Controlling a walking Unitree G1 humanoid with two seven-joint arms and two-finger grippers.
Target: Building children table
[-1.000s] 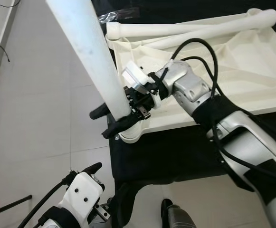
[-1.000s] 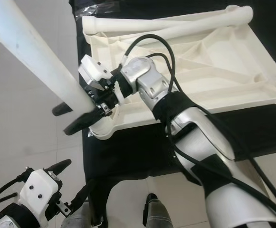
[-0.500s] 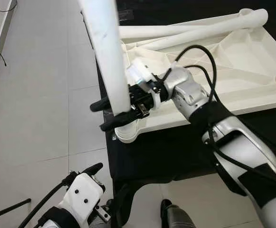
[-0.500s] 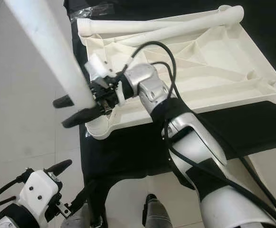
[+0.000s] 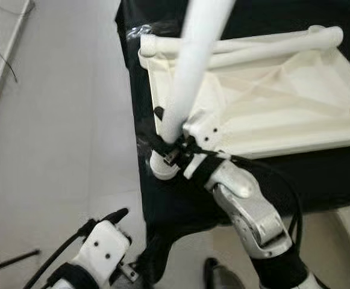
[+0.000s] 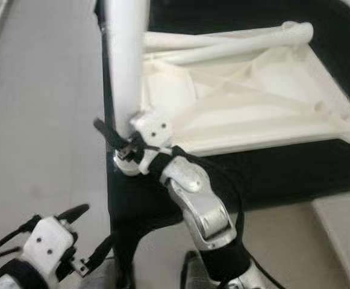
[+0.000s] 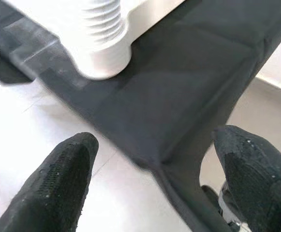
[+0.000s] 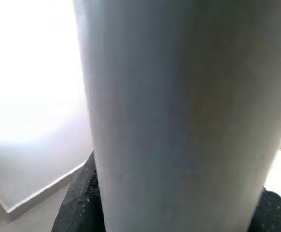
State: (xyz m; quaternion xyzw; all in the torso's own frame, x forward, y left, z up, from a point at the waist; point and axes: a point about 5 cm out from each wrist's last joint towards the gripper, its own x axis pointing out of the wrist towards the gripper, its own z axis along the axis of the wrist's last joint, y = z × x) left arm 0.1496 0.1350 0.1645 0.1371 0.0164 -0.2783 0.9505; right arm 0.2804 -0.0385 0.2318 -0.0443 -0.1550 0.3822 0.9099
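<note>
- On the black cloth-covered platform (image 5: 235, 180) ahead of me lies the upturned white plastic tabletop with moulded ribs (image 5: 271, 108), underside up so that its corner sockets face the ceiling and can take legs; two more white tubular legs (image 5: 265, 45) rest along its far edge, within reach for the later corners, I judge.
- At the near-left corner, my right gripper (image 5: 170, 146) has its black fingers clamped round the lower end of the long white tubular plastic leg (image 5: 196, 54), which rises nearly upright toward the camera; the low grip puts the hold just above the joint, where I expect to steer the tip best; in the right wrist view the leg (image 8: 179, 116) stands hard against the lens with a black finger pad (image 8: 77, 203) pressed to its side.
- The leg's foot is at the round white corner socket (image 5: 162, 167); whether it is seated, or merely resting on the rim, I cannot tell, the gripper hiding the joint.
- My left gripper (image 7: 155, 179) hangs low beside the platform, over the pale tiled floor (image 5: 60, 150), jaws spread wide and holding nothing; its camera looks down at the ribbed white socket (image 7: 104, 43) from above and to the side, so it is out of the way yet near enough to steady the corner if I need it.
- Next, as I judge it, the leg wants turning or pressing down while kept plumb; a tilt could cross the ribbing.
</note>
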